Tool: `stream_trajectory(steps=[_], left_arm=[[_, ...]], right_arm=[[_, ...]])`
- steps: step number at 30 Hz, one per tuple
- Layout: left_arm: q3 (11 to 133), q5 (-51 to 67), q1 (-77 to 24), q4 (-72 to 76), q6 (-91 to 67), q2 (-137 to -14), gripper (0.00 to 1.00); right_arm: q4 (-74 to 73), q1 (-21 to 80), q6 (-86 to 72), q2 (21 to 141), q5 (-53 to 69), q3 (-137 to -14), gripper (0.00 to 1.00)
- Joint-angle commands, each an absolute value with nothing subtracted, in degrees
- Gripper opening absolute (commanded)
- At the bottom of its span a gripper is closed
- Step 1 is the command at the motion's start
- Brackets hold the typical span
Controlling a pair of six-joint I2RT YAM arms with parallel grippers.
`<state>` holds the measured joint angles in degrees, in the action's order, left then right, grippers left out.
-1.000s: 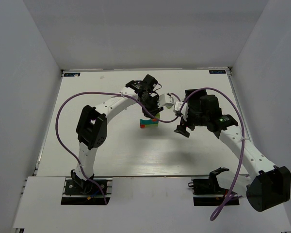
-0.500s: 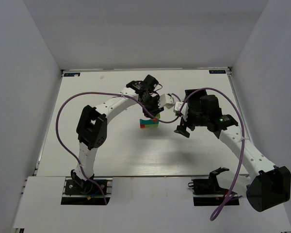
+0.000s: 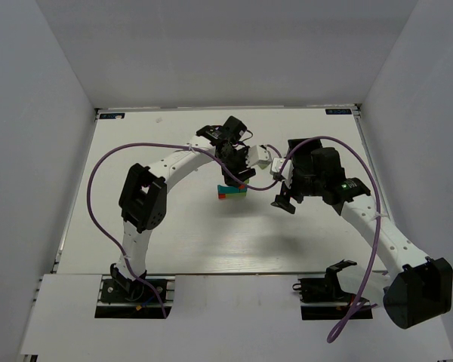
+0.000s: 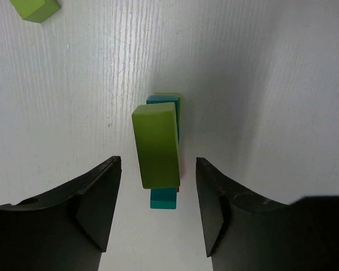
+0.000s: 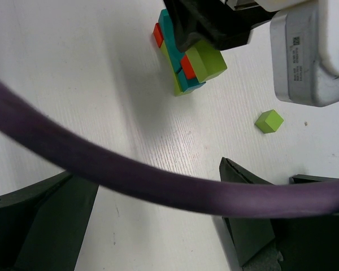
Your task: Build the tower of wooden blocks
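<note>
Your left gripper has let go of the top block in the last second. Your left gripper (image 4: 157, 169) hangs over the wood block tower (image 4: 156, 145) in the middle of the table (image 3: 174, 234), fingers spread clear of its lime top block. Your right gripper (image 5: 152, 226) gapes empty nearby, and a loose lime cube (image 5: 269, 121) lies near the tower.

No word, brand or number can be read anywhere in these views. A small printed sticker (image 5: 294, 48) stands on the side of the white camera housing (image 5: 313, 68) that hangs above the surface (image 5: 101, 113), but its dark lines are too fine and blurred to make out. A small blue label (image 3: 113, 116) at the far left corner of the surface and a second blue label (image 3: 338, 111) at its far right corner carry pale marks too tiny to read.
</note>
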<state>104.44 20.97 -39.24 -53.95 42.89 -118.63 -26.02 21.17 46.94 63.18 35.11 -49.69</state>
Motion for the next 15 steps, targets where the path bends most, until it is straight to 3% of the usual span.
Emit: stream_trajectory(steps=[1, 4, 5, 7, 11, 15], left_arm=[[104.7, 20.8, -39.6, -53.7, 42.8, -116.5, 0.68], [104.7, 20.3, -39.6, -53.7, 42.3, -116.0, 0.73], [104.7, 20.3, -39.6, -53.2, 42.3, -115.5, 0.87], [104.2, 19.6, -39.6, -53.2, 41.7, -115.5, 0.92], [103.6, 19.1, -39.6, -52.1, 41.7, -113.5, 1.0], [102.3, 18.5, -39.6, -51.1, 41.0, -111.8, 1.0]], right_arm=[[-26.6, 21.1, 47.1, 63.5, 36.5, -49.4, 0.9], [-26.6, 21.1, 47.1, 63.5, 36.6, -49.4, 0.9], [-26.4, 21.0, 47.0, 63.5, 36.4, -49.4, 0.9], [-26.6, 21.2, 47.0, 63.5, 36.4, -49.4, 0.9], [-26.5, 21.0, 47.0, 63.7, 36.2, -49.5, 0.9], [-26.5, 21.1, 47.2, 63.7, 36.1, -49.5, 0.9]])
